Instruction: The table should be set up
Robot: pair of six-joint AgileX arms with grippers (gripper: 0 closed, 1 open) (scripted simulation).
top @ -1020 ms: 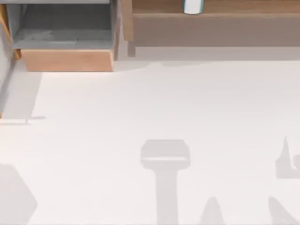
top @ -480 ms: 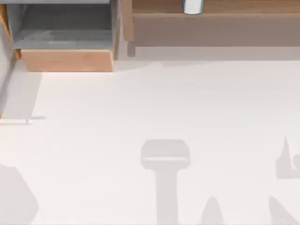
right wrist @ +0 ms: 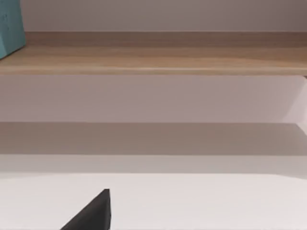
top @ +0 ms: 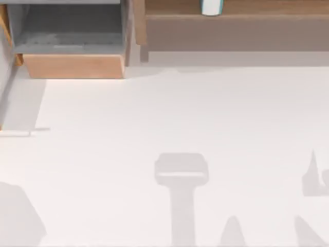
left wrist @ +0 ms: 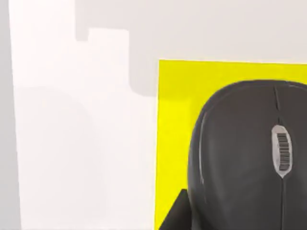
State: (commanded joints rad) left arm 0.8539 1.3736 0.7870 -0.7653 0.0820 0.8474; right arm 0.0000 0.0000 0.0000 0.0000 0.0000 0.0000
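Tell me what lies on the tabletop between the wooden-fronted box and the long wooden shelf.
In the top view, a narrow strip of shadowed table separates the box from the shelf; nothing stands in it.

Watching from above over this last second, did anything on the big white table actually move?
Hardly anything. The grey shadow at the left near corner of the plain off-white table crept slightly further onto the tabletop. The grey-lined box with a light wooden front, the long light-brown wooden shelf and the small white and teal container on it stayed put.

A dark grey computer mouse (left wrist: 249, 158) lies on a bright yellow rectangular mat (left wrist: 175, 129). A long light-brown wooden shelf (top: 236, 23) carries a teal-and-white container (top: 211, 7), beside a grey-lined box with a wooden front (top: 72, 41).
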